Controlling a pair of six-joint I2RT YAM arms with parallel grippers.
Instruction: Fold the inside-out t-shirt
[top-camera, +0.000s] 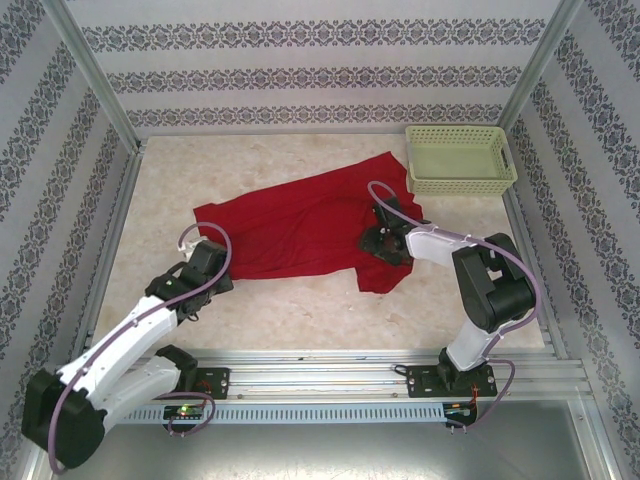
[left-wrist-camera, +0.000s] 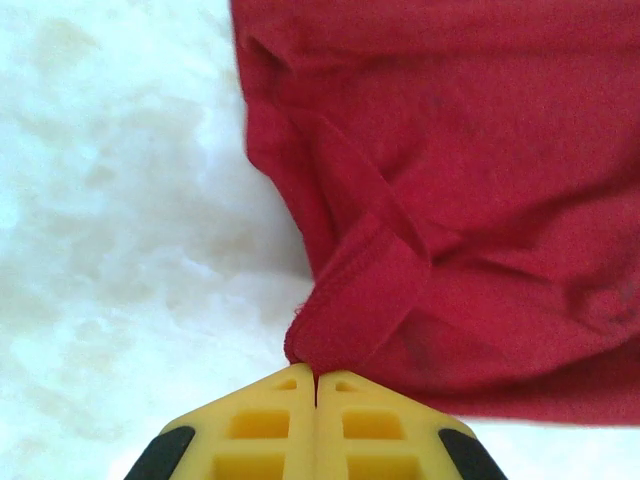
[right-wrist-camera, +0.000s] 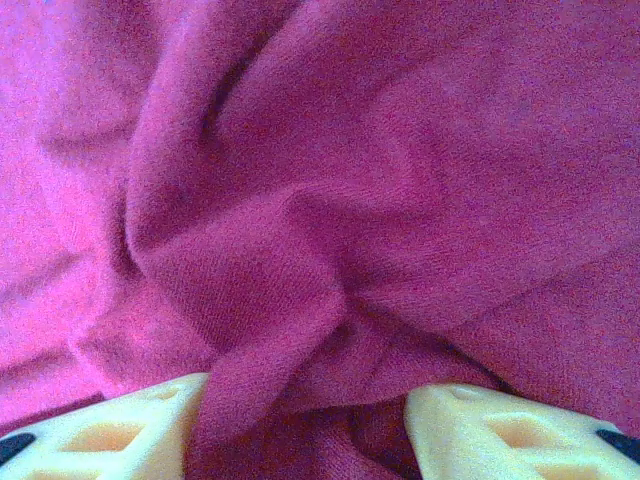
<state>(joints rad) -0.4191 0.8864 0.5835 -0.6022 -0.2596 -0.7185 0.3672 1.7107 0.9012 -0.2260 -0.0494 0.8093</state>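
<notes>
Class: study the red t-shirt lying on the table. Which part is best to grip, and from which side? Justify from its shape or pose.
Grip the hemmed flap at the t-shirt's near-left corner, coming low from the left across the table. There the edge doubles over and juts from the flat body, a ridge to pinch. The left gripper is shut there.

Readable text — none (no labels, brands, numbers).
</notes>
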